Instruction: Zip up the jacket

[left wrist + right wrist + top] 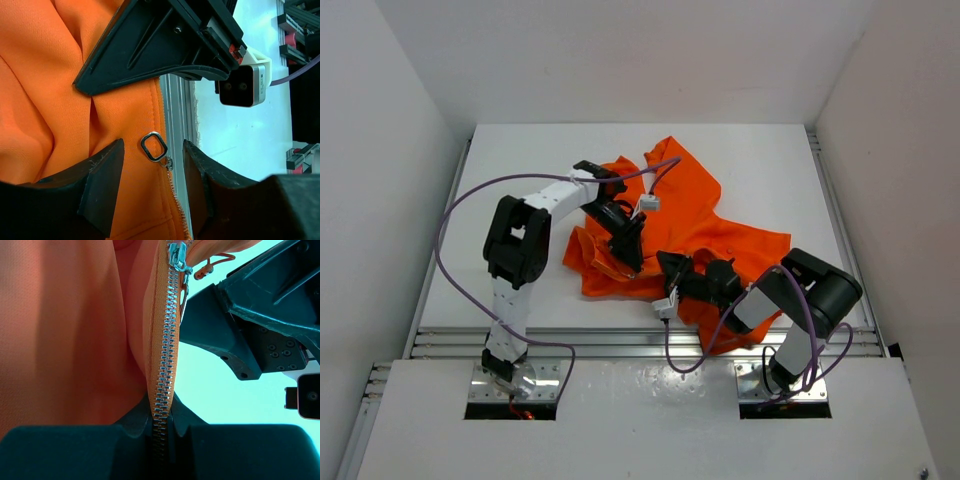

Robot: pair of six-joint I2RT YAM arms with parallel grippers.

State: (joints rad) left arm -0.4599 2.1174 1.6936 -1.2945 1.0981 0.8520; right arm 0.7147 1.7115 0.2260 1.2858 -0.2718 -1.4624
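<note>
A white tabletop is boxed in by plain white walls at nine, twelve and three o'clock. Silver metal rails line its six o'clock edge, ahead of a glossy white panel. The light is soft and even.

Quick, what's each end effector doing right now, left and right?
Left end effector: open, straddling the zipper pull, not gripping it.
Right end effector: closed on the zipper of the jacket.

Left arm reaches forward, elbow raised, wrist bent down. The left pincer has its jaws apart, gripping nothing. Right arm is folded low, reaching leftward. The right pincer is clamped tight on the zipper. Pincers near each other.
</note>
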